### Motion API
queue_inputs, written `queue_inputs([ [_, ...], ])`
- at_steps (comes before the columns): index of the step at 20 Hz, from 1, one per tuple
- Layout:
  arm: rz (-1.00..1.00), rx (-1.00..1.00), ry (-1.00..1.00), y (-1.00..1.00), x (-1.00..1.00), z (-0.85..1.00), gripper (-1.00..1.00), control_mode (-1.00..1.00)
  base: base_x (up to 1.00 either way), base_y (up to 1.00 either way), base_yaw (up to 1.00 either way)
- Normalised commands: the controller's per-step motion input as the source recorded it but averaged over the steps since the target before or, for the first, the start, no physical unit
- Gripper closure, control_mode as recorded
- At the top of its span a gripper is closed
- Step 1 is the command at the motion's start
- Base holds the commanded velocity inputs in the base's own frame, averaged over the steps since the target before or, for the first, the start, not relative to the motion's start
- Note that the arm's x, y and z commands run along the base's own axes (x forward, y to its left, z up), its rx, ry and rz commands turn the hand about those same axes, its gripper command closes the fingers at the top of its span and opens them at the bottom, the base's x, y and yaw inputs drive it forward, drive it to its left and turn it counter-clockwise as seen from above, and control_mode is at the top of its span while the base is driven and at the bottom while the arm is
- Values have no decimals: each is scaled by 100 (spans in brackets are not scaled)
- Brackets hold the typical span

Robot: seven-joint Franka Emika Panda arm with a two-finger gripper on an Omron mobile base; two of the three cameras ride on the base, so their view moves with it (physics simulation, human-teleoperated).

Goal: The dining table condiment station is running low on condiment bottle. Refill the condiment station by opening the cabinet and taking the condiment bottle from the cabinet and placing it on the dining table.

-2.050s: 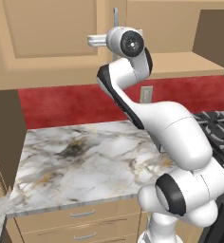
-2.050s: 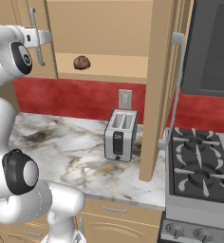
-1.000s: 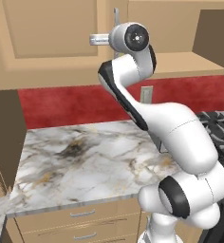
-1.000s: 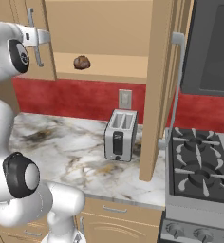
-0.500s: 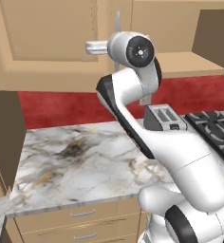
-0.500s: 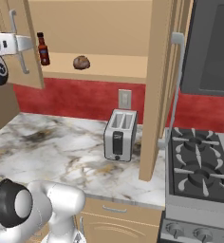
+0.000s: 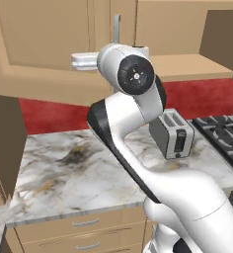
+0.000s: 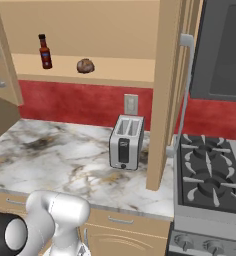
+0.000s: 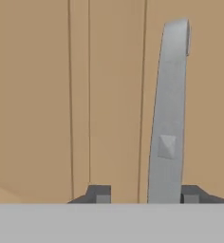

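Observation:
The cabinet (image 8: 90, 20) stands open, its left door (image 7: 44, 34) swung far out. On its shelf stands the condiment bottle (image 8: 45, 51), slim and dark red with a black cap, upright at the left end. My gripper (image 9: 144, 195) is open. The left door's silver bar handle (image 9: 168, 118) runs up between its fingertips (image 9: 98, 194), closer to the right one. In the left base view the handle's top (image 7: 117, 27) pokes up behind my raised arm. The dining table is out of view.
A small brown round thing (image 8: 85, 65) lies on the shelf right of the bottle. A silver toaster (image 8: 126, 136) sits on the marble counter (image 8: 50, 150). The right cabinet door (image 8: 170, 90) hangs open beside the stove (image 8: 210, 175), with a dark microwave (image 8: 225, 50) above.
My arm has swung left with the handle and the left door has opened wider. The bottle on the shelf, hidden two seconds ago, now shows. The toaster has come into the left base view.

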Motion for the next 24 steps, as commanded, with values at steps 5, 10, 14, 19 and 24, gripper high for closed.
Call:
queue_inputs([
  [5, 1, 0, 0, 88, -97, -4, 100, -100, 0, 0, 0],
  [10, 5, -1, 1, 90, -64, -9, -100, -100, 0, 0, 0],
  [14, 2, 18, 0, -12, -52, 0, -100, -100, 0, 0, 0],
  [19, 10, 39, 0, -85, -72, 0, -100, -100, 0, 0, 0],
  [24, 24, 48, 3, -100, -48, 0, -100, -100, 0, 0, 0],
])
